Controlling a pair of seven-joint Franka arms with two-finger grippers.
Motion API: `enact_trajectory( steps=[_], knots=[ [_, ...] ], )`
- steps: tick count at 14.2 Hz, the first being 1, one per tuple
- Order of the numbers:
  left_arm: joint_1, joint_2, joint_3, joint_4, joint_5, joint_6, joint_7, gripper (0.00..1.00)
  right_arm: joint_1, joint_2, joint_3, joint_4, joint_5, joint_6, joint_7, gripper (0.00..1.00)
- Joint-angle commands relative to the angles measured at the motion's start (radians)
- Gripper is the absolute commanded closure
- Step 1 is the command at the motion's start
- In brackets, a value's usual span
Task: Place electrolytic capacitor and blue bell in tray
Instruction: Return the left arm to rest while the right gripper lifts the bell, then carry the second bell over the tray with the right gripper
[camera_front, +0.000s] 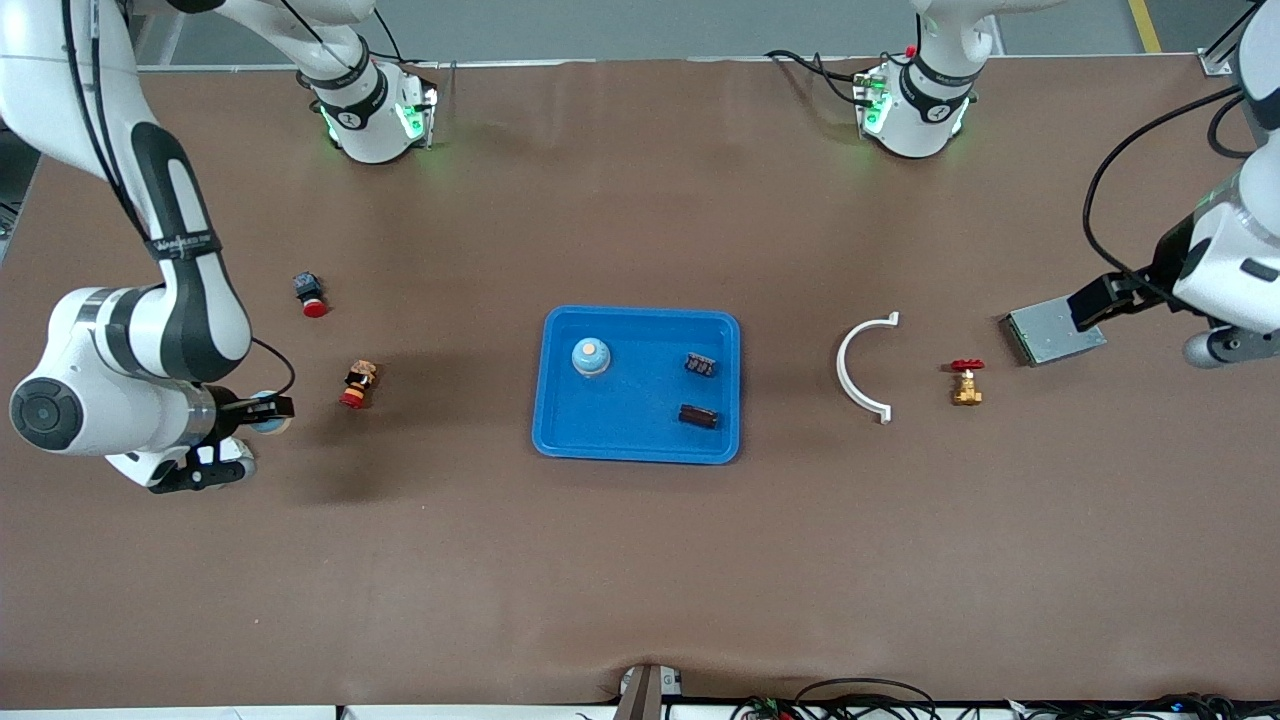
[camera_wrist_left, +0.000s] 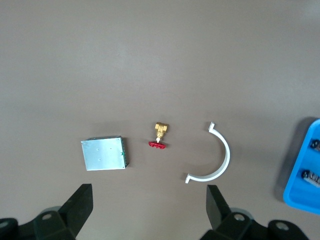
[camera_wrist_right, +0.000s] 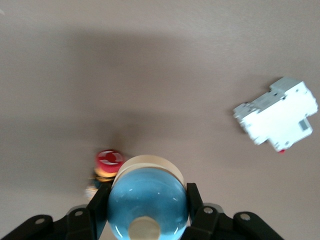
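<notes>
Jaws of the right gripper (camera_wrist_right: 146, 201) are clamped on a blue bell (camera_wrist_right: 147, 187), gripped across its dome with the pale wooden base showing around it. It's held up over the table at the right arm's end, well apart from the tray (camera_front: 560, 435), with a little red-capped figure (camera_front: 357, 384) on the table between the two and a red pushbutton (camera_front: 310, 294) nearby. A white breaker-type block (camera_wrist_right: 276, 120) is picked up in the right wrist view only.

Jaws of the left gripper (camera_wrist_left: 148, 212) are spread wide with nothing between them. That arm is moving over the table at its own end, by a grey metal box (camera_front: 1040, 335). A brass valve (camera_front: 966, 382) and a white half-ring clip (camera_front: 860, 368) are left lying between the box and the tray.

Inside the tray another blue bell (camera_front: 591, 356) can be seen, plus two small dark parts (camera_front: 699, 390). Whether either one is the capacitor can't be told.

So the carry step is judged to be in hand. Next, the held bell would need to be swung across over a bare patch of the tray floor, lowered clear of what's in there, and only then released.
</notes>
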Motion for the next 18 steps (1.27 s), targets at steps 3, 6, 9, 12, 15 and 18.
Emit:
enact_trajectory(
  steps=[3,6,9,12,15,18],
  knots=[
    [-0.069,-0.122,0.149,-0.080,-0.106,-0.019,0.169,0.00,0.120,-0.006,0.017,0.052,0.001,-0.076,0.292,0.80],
    [-0.066,-0.165,0.177,-0.134,-0.157,-0.009,0.180,0.00,0.171,-0.006,0.058,0.058,0.030,-0.067,0.502,0.80],
    [-0.049,-0.244,0.171,-0.266,-0.156,0.082,0.180,0.00,0.233,0.000,0.060,0.087,0.131,-0.060,0.628,0.81],
    [0.000,-0.252,0.120,-0.271,-0.160,0.086,0.180,0.00,0.279,0.006,0.060,0.096,0.191,-0.011,0.700,0.81],
    [-0.006,-0.254,0.110,-0.259,-0.162,0.080,0.170,0.00,0.332,0.029,0.060,0.095,0.196,0.084,0.787,0.81],
    [-0.009,-0.258,0.093,-0.266,-0.166,0.049,0.156,0.00,0.394,0.071,0.058,0.096,0.188,0.148,0.855,0.81]
  ],
)
